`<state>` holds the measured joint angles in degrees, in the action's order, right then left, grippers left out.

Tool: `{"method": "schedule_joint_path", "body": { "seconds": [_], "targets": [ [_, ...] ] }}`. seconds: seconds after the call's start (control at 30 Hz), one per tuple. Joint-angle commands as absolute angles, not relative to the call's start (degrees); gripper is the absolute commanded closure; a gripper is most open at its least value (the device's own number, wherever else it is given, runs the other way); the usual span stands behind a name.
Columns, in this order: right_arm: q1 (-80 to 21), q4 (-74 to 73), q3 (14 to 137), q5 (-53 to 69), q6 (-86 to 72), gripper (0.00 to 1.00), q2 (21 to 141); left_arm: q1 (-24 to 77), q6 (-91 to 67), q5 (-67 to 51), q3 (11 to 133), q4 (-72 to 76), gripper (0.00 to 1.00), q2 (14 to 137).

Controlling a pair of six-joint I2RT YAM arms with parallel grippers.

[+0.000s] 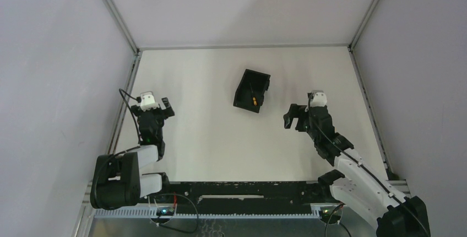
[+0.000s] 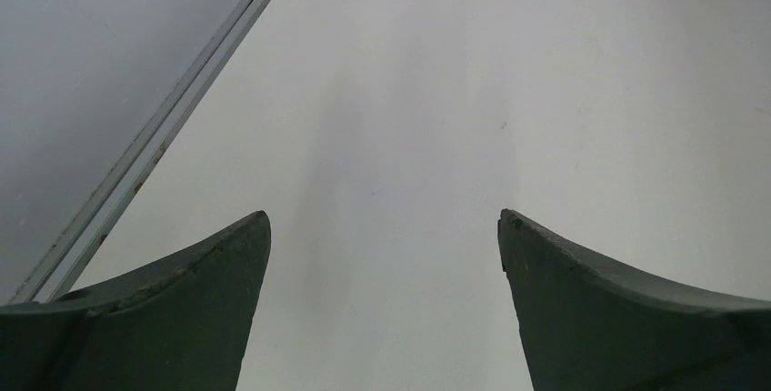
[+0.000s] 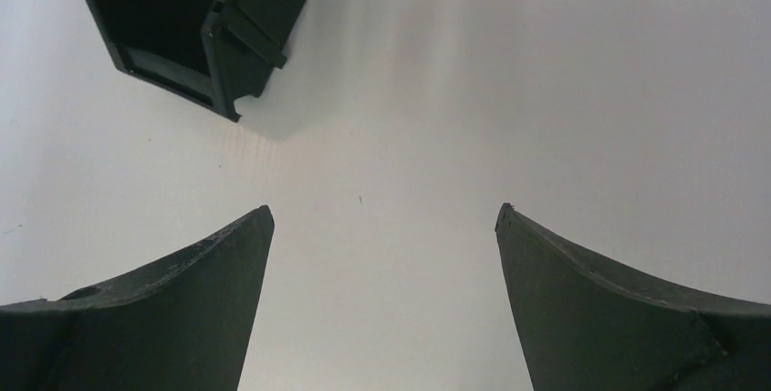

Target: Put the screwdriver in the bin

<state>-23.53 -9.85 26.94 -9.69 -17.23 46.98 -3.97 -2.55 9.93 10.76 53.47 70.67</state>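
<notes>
The black bin (image 1: 251, 91) stands on the white table a little behind its middle, tilted. The screwdriver (image 1: 254, 100) lies inside the bin, its yellow-orange handle showing near the front wall. The bin also shows in the right wrist view (image 3: 202, 27) at the top left; the screwdriver is hidden there in the dark inside. My right gripper (image 1: 292, 117) is open and empty, to the right of the bin and apart from it. In its own view the right gripper (image 3: 384, 218) hangs over bare table. My left gripper (image 1: 165, 106) is open and empty at the left; its own view (image 2: 384, 218) shows bare table, with the metal rail and grey wall at the left.
Grey walls enclose the table on the left, back and right. A metal rail (image 2: 155, 141) runs along the table's left edge, close to my left gripper. A black bar with cables (image 1: 237, 190) lies along the near edge between the arm bases.
</notes>
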Motion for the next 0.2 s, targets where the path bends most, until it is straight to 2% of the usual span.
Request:
{"method": "schedule_joint_path", "body": {
  "seconds": [0.0,0.17],
  "targets": [
    [-22.7,-4.6,23.5,-12.1,-20.7,0.0,43.0,-3.6,-1.6,10.3,13.2,55.5,0.0,70.7],
    [-21.7,-3.7,20.6,-11.4,-20.6,0.0,39.6,-3.7,-1.7,10.2,13.2,55.5,0.0,70.7]
  ]
}}
